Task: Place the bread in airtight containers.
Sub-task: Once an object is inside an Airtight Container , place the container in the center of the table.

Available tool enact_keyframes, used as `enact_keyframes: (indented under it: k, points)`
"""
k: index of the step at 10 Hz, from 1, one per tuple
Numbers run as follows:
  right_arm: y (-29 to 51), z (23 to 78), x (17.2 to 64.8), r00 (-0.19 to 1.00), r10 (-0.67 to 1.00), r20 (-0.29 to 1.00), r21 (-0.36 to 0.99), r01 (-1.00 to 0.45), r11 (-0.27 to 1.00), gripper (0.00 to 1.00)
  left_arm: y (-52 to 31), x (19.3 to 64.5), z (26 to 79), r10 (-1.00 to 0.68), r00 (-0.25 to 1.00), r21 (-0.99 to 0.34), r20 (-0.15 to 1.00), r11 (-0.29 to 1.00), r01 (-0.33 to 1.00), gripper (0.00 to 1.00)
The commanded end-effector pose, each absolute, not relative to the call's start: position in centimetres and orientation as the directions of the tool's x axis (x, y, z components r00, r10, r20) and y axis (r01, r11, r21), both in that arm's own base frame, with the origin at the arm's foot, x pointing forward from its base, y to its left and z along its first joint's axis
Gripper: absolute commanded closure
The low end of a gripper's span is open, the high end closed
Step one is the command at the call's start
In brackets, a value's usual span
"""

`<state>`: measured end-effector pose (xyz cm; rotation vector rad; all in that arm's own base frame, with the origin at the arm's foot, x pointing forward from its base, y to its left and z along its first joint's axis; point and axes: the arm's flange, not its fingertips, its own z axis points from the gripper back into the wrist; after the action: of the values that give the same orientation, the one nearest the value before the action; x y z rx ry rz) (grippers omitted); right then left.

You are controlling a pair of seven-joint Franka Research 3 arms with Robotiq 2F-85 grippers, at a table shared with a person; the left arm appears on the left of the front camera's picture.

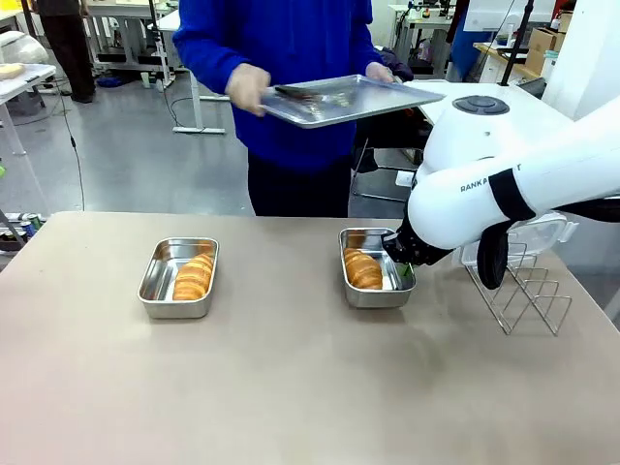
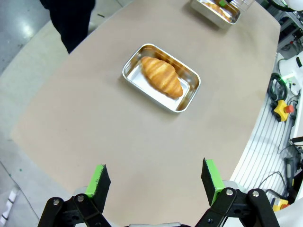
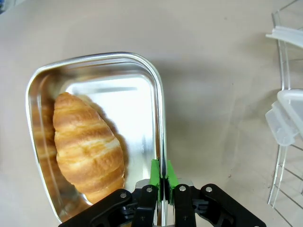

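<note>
Across the tan table (image 1: 291,387) a person (image 1: 291,58) holds a flat metal tray (image 1: 380,95), and a wire rack (image 1: 528,300) with clear lids (image 3: 289,118) stands at the robot's right. The left container (image 1: 176,310) and right container (image 1: 376,298) sit open, well apart, with the left croissant (image 1: 194,277) and right croissant (image 1: 363,269) lying inside them. The right gripper (image 3: 161,176) pinches the right container's side wall; the left gripper (image 2: 156,182) hangs above the table, fingers spread wide

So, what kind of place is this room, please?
Probably a robotics lab or workshop: a white robot arm reaches over the table, work desks and cardboard boxes stand behind, and a red stop button sits nearby.
</note>
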<state>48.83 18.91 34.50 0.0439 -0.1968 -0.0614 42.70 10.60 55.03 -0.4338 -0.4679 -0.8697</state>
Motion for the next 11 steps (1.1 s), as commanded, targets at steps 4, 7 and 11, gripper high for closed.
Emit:
enact_keyframes:
  k: [4, 7, 11]
  points:
    - [18.9, 32.6, 48.9, 0.975, -0.137, 0.174, 0.070, 0.127, 0.989, 0.95, 10.6, 42.7, 55.4, -0.614, 0.555, -0.177, 0.562, 0.566, 0.805, 0.00]
    - [18.4, 34.0, 48.9, 0.974, -0.140, 0.178, 0.064, 0.131, 0.989, 0.00, 10.6, 42.7, 55.4, -0.614, 0.555, -0.177, 0.562, 0.566, 0.805, 0.00]
    - [14.3, 42.7, 49.0, 0.963, 0.007, 0.269, 0.223, -0.069, 0.972, 0.00, 10.6, 42.7, 55.4, -0.614, 0.555, -0.177, 0.562, 0.566, 0.805, 0.00]
